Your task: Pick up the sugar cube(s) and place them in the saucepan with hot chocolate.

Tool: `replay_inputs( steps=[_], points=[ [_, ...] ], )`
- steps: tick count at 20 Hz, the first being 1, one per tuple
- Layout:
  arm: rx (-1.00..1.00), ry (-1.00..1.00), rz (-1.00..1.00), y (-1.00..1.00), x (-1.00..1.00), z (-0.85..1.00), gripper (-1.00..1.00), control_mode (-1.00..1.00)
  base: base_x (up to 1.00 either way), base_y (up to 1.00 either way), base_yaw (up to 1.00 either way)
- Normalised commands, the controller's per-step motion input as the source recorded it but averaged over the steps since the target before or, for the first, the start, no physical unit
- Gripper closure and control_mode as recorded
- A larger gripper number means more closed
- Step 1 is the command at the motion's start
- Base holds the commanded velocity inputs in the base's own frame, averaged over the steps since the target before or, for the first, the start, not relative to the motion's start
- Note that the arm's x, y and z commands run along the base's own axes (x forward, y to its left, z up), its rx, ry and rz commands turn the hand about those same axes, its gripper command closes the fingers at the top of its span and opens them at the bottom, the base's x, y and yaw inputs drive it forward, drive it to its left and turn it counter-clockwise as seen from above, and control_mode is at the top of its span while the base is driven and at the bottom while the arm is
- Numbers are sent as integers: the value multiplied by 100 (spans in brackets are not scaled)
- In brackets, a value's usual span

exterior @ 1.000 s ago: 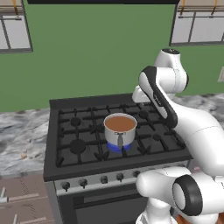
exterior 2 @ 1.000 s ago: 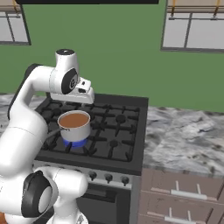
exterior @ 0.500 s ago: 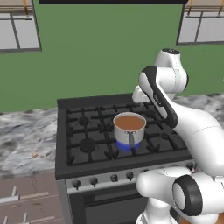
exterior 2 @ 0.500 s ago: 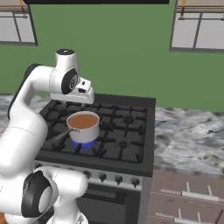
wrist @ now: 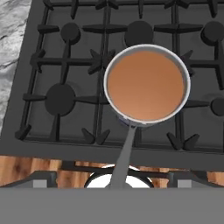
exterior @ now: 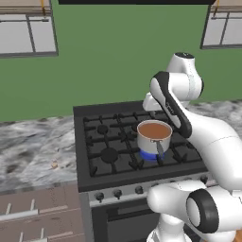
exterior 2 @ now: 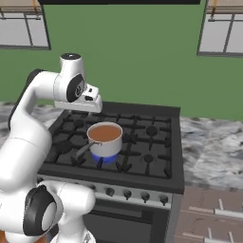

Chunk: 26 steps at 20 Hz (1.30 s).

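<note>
In the left base view, the saucepan sits on the black stove, over a front burner where a blue flame shows under its base. Its liquid surface is smooth and reddish brown, and its short steel handle points toward the stove's front edge. The white arm bends up in front and to the right of the pan. On the marbled grey worktop left of the stove, a tiny pale speck, the sugar cube, lies near the front edge, well apart from the pan.

In the right base view, the same saucepan stands on the middle front part of the stove, handle angled toward the lower left. The arm's hand hangs above the pan, not touching it. The fingers themselves are too hidden here to judge.

In the hand view, the saucepan lies directly below, its handle running to the bottom edge. The finger tips stand far apart at the two lower corners, spread wide and holding nothing.
</note>
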Motion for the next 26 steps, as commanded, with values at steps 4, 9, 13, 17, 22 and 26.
replay_inputs(
  steps=[4,9,13,17,22,26],
  points=[
    [0,0,0,0,0,0,-100,100,0,50,-4],
    [0,0,0,0,0,0,-100,100,0,51,-4],
    [0,0,0,0,0,0,-100,100,0,40,-3],
    [0,0,0,0,0,0,-100,100,0,34,-2],
    [0,0,0,0,0,0,-100,100,0,29,-2],
    [0,0,0,4,0,0,-100,-100,0,2,0]
  ],
)
